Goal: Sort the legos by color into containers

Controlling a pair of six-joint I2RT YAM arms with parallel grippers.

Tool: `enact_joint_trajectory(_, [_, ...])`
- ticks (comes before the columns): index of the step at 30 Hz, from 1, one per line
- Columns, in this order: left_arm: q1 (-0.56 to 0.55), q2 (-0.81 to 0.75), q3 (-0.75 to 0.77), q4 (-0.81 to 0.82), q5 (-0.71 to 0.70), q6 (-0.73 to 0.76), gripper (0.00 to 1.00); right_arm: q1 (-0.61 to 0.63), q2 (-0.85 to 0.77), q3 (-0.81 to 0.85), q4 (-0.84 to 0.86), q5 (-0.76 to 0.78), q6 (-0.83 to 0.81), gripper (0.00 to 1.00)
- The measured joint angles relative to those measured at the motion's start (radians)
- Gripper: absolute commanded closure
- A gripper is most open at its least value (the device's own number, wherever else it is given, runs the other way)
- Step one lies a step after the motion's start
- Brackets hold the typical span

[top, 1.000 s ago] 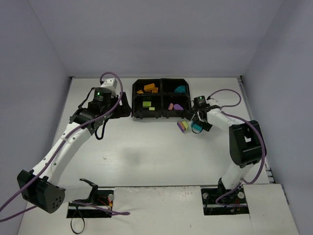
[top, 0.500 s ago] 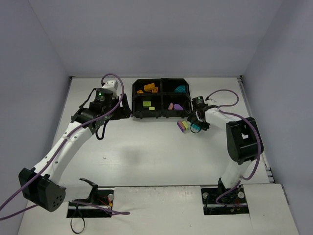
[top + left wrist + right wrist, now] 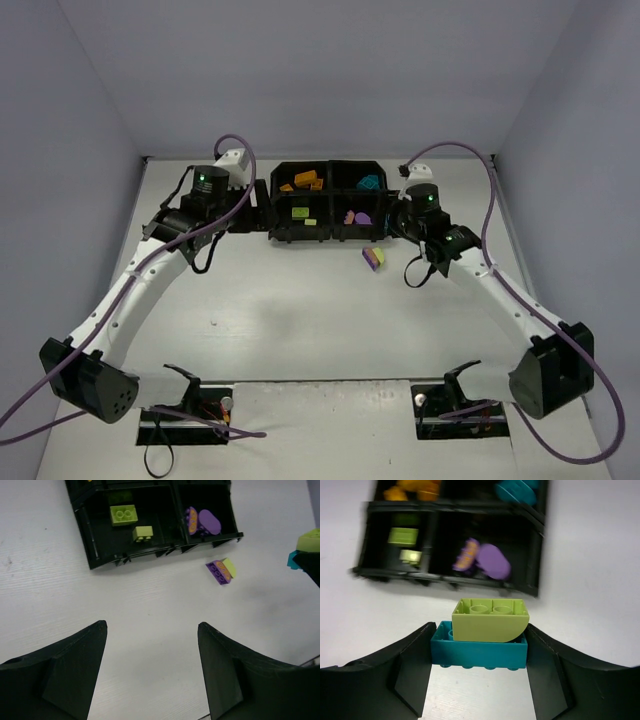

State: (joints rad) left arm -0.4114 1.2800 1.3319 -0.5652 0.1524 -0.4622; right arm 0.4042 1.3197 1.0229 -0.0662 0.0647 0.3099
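Note:
My right gripper [image 3: 478,630] is shut on a teal brick [image 3: 478,652] with a rounded yellow-green brick [image 3: 490,620] stuck on top, held just off the front right corner of the black four-compartment tray [image 3: 330,163]. In the top view the right gripper [image 3: 404,228] sits beside that corner. The tray holds orange legos [image 3: 302,181], teal ones [image 3: 370,183], yellow-green ones [image 3: 299,213] and purple ones [image 3: 362,217], one colour per compartment. A purple brick joined to a yellow-green piece [image 3: 374,257] lies on the table before the tray. My left gripper [image 3: 151,625] is open and empty, left of the tray.
White walls enclose the table on three sides. Purple cables loop over both arms [image 3: 235,160]. The arm bases and their mounting plates sit at the near edge [image 3: 330,410].
The right gripper closed on the teal and yellow-green stack beside the purple brick, then lifted it toward the tray's right corner; its elbow swung out right. The left arm shifted slightly back.

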Motion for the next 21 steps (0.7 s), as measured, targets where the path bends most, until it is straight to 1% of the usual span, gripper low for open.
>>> enact_joint_trajectory(2, [0.0,0.009,0.029,-0.002,0.045,0.003,0.32,0.033,-0.062,0.0,0.036,-0.079,-0.099,1.0])
enact_joint_trajectory(4, [0.0,0.021,0.059,-0.003,0.094,0.001,0.32,0.064,-0.09,0.0,0.056,-0.156,-0.186,1.0])
enact_joint_trajectory(5, [0.0,0.027,0.074,-0.006,0.12,-0.002,0.3,0.077,-0.093,0.0,0.062,-0.192,-0.224,1.0])
enact_joint_trajectory(8, [0.0,0.05,0.122,-0.009,0.208,-0.026,0.29,0.111,-0.086,0.001,0.06,-0.301,-0.317,1.0])
enact_joint_trajectory(9, [0.0,0.057,0.134,-0.01,0.233,-0.037,0.29,0.129,-0.084,0.001,0.061,-0.359,-0.364,1.0])
enact_joint_trajectory(12, [0.0,0.079,0.161,-0.018,0.299,-0.071,0.28,0.156,-0.083,0.002,0.063,-0.396,-0.401,1.0])
enact_joint_trajectory(21, [-0.003,0.137,0.164,-0.037,0.417,-0.137,0.28,0.275,-0.024,0.063,0.071,-0.495,-0.476,1.0])
